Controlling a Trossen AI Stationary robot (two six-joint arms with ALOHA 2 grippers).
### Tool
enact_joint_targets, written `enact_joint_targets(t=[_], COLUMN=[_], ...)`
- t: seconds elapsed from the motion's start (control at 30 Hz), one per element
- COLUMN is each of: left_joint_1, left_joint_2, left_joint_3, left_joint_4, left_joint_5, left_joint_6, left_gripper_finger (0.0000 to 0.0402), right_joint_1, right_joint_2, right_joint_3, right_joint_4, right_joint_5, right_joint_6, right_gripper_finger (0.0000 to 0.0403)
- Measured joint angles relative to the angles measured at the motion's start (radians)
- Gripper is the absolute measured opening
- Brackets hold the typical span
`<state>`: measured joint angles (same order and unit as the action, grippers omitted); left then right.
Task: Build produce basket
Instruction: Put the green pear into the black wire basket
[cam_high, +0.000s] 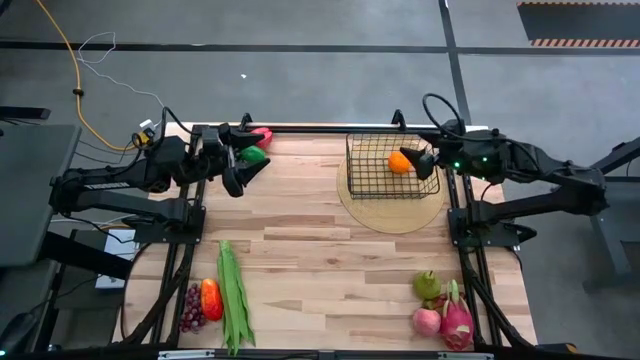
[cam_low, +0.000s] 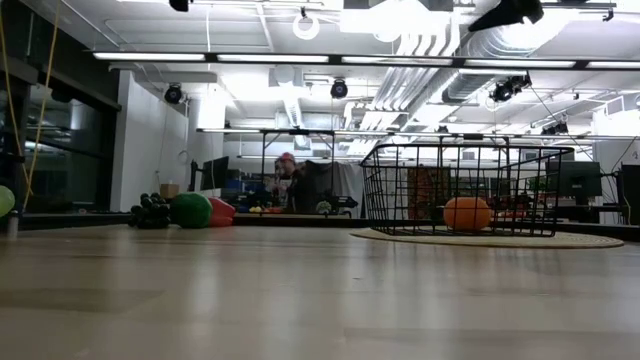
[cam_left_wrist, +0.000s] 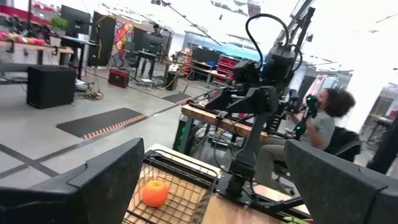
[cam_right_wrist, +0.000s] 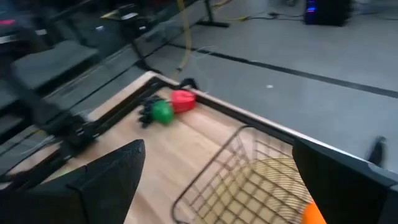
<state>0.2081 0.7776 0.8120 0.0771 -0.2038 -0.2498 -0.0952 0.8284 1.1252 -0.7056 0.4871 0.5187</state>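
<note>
High view first: the basket (cam_high: 394, 168) sits on a round mat (cam_high: 392, 213) at the counter's (cam_high: 330, 260) far right, an orange inside. Right claw (cam_high: 424, 163) hangs spread over the basket's right edge, holding nothing. Left claw (cam_high: 243, 165) is spread too, above the green pepper (cam_high: 254, 155) and red pepper (cam_high: 264, 137). Beans (cam_high: 233, 296), grapes (cam_high: 191, 308), pear (cam_high: 428, 285), apple (cam_high: 427, 321) and dragon fruit (cam_high: 457, 318) lie along the near edge.

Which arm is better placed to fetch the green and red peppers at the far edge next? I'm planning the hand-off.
Left. The left gripper, open, hovers beside the green pepper and red pepper; the right gripper is across the table at the basket.
</note>
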Motion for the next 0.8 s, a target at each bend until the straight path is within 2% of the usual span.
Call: enact_joint_targets(t=[0.2,0.27,0.37,0.43,0.5,0.6,0.8], left_joint_1=[0.000,0.001,0.001,0.001,0.000,0.001,0.001], left_joint_2=[0.000,0.000,-0.005,-0.008,-0.009,-0.009,-0.009], left_joint_3=[0.000,0.000,0.000,0.000,0.000,0.000,0.000], left_joint_4=[-0.006,-0.006,-0.006,-0.005,-0.006,-0.006,-0.038], left_joint_5=[0.015,0.032,0.095,0.132,0.155,0.159,0.150], left_joint_6=[0.000,-0.002,-0.010,-0.028,-0.044,-0.030,-0.028], left_gripper_finger=[0.0376,0.0376,0.0376,0.0376,0.0376,0.0376,0.0376], right_joint_1=[-0.003,-0.003,0.003,0.017,0.039,0.105,0.306], right_joint_2=[0.034,0.050,0.078,0.097,0.121,0.165,0.281], right_joint_3=[0.000,0.000,0.000,0.000,0.000,0.000,0.000], right_joint_4=[0.021,0.065,0.190,0.271,0.291,0.200,-0.136], right_joint_5=[-0.054,-0.128,-0.300,-0.390,-0.437,-0.470,-0.594], right_joint_6=[0.033,0.018,-0.030,-0.003,0.071,0.226,0.516], right_gripper_finger=[0.0397,0.0397,0.0397,0.0397,0.0397,0.0397,0.0397])
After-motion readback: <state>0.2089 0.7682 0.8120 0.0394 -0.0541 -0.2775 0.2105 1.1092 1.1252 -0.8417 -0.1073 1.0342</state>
